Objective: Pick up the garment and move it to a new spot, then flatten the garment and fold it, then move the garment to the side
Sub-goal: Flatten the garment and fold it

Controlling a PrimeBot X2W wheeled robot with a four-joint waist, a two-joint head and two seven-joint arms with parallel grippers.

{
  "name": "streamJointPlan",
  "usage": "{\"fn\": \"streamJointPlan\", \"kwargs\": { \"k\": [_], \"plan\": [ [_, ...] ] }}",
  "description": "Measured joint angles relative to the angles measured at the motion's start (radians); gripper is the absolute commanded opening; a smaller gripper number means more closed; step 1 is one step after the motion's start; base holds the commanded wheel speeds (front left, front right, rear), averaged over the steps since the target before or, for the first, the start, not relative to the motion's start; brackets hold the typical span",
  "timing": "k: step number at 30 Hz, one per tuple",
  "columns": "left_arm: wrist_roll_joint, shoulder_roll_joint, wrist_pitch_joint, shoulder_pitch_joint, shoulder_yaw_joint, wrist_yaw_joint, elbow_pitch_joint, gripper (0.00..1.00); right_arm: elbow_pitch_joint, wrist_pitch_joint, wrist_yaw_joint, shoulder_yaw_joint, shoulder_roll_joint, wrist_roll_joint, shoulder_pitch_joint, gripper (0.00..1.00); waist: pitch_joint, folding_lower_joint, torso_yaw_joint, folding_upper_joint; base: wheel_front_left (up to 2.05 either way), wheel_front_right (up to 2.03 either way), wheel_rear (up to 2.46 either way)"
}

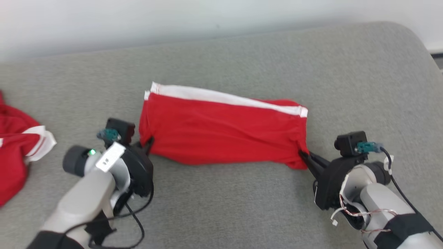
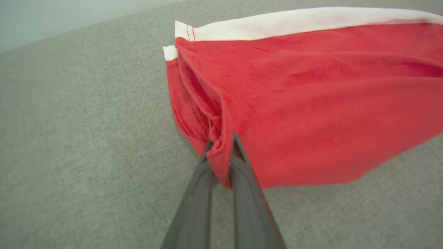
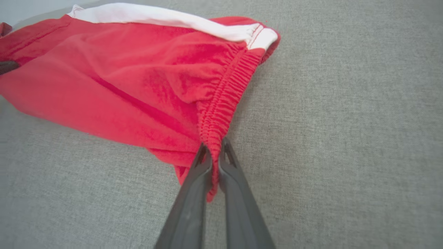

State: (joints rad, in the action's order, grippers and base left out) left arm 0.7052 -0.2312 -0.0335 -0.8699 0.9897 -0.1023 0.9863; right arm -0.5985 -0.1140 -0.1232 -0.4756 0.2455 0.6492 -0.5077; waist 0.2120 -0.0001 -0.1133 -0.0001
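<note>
red garment (image 1: 221,135) stretched across the grey cushion (image 1: 242,207)
left gripper (image 1: 150,141) and right gripper (image 1: 302,155) each clamped one end; another red cloth (image 1: 17,152) lay well outside the left fingers (image 2: 193,197); pale wall (image 1: 138,20) beyond.

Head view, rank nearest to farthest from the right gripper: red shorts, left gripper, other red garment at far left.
1. The red shorts: in the centre, right end pinched in the right gripper, so touching.
2. The left gripper: left of centre, clamped on the shorts' opposite end.
3. The other red garment: at the far left edge, apart from both.
</note>
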Motion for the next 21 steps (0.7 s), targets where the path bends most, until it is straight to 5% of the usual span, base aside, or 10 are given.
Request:
{"fn": "streamJointPlan", "kwargs": {
  "k": [21],
  "plan": [
    [-0.001, 0.044, -0.057, 0.218, 0.037, 0.102, -0.027, 0.0, 0.09, -0.107, -0.002, -0.068, 0.1, 0.091, 0.18, 0.0, -0.167, 0.0, 0.201, 0.0, 0.0, 0.0, 0.0]
  ]
}}
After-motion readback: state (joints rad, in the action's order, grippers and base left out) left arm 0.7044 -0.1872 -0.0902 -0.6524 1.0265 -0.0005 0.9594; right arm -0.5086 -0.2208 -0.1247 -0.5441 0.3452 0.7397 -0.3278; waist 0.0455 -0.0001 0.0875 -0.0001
